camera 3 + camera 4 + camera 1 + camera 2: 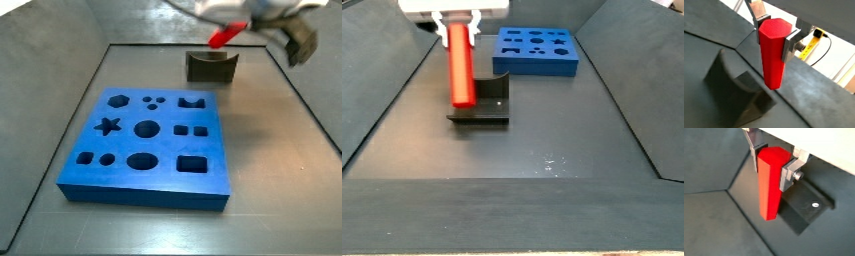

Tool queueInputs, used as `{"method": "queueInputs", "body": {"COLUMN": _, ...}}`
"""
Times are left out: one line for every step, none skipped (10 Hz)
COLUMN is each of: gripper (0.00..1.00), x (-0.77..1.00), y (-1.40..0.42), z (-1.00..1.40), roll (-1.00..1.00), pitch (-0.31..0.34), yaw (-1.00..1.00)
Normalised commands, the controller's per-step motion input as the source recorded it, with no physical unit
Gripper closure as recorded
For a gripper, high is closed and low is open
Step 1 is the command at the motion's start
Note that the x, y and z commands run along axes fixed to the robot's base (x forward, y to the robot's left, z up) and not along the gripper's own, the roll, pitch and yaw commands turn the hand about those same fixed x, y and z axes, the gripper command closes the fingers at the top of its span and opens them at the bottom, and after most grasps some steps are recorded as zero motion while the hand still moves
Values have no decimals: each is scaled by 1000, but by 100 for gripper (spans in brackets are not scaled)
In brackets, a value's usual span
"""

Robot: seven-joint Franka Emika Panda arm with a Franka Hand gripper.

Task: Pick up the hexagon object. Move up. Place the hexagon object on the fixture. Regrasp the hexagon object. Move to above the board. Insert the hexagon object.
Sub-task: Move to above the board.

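The gripper (773, 34) is closed on the upper end of the red bar (771, 55), its two silver fingers (791, 46) pressed flat against opposite sides just below the hexagonal end face. In both wrist views the bar hangs straight down from the fingers, most of its length free below them, and the jaws are only as far apart as the bar is thick. The bar's lower end is clear of the floor in a wrist view (769, 188).

Directly below and just beyond the gripper stands the fixture (805, 205), a dark L-shaped bracket on a base plate, with a small pale screw head showing on its plate. In a side view the bar (460, 66) hangs upright in front of the fixture (486, 103), its lower end level with the bracket's upright wall; whether the two touch cannot be told from that angle. In a side view the gripper (238, 20) is at the far end of the tray, the bar (226, 35) showing as a short red slant just above the fixture's (211, 67) notched top.

The blue board (152, 148) lies flat on the floor well apart from the gripper, its shaped holes all open. In a side view it (537, 50) sits beyond the fixture.
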Motion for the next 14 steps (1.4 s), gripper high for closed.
{"method": "queueInputs", "body": {"gripper": 100, "x": 349, "y": 203, "z": 1000, "roll": -40, "pitch": 40, "yaw": 110}}
{"method": "queueInputs", "body": {"gripper": 100, "x": 308, "y": 168, "z": 1000, "roll": -27, "pitch": 47, "yaw": 87}}
{"method": "queueInputs", "body": {"gripper": 100, "x": 285, "y": 144, "z": 1000, "roll": -27, "pitch": 45, "yaw": 74}}
{"method": "queueInputs", "body": {"gripper": 100, "x": 192, "y": 86, "z": 822, "roll": -30, "pitch": 65, "yaw": 58}}
{"method": "queueInputs", "body": {"gripper": 100, "x": 109, "y": 34, "z": 595, "roll": -29, "pitch": 72, "yaw": 52}}
{"method": "queueInputs", "body": {"gripper": 100, "x": 65, "y": 17, "z": 431, "roll": -35, "pitch": 75, "yaw": 52}}
{"method": "queueInputs", "body": {"gripper": 100, "x": 50, "y": 12, "z": 321, "roll": -42, "pitch": 74, "yaw": 52}}
{"method": "queueInputs", "body": {"gripper": 100, "x": -812, "y": -1000, "z": 421, "roll": -1000, "pitch": -35, "yaw": -168}}
{"method": "queueInputs", "body": {"gripper": 100, "x": -824, "y": -1000, "z": 418, "roll": -1000, "pitch": -50, "yaw": -171}}
{"method": "queueInputs", "body": {"gripper": 100, "x": -880, "y": -1000, "z": 434, "roll": -1000, "pitch": -70, "yaw": -172}}
{"method": "queueInputs", "body": {"gripper": 100, "x": -907, "y": -1000, "z": 428, "roll": -1000, "pitch": -83, "yaw": -174}}
{"method": "queueInputs", "body": {"gripper": 100, "x": -920, "y": -1000, "z": 434, "roll": -1000, "pitch": -87, "yaw": -181}}
{"method": "queueInputs", "body": {"gripper": 100, "x": -952, "y": -1000, "z": 446, "roll": -1000, "pitch": -88, "yaw": -188}}
{"method": "queueInputs", "body": {"gripper": 100, "x": -988, "y": -1000, "z": 450, "roll": -1000, "pitch": -88, "yaw": -190}}
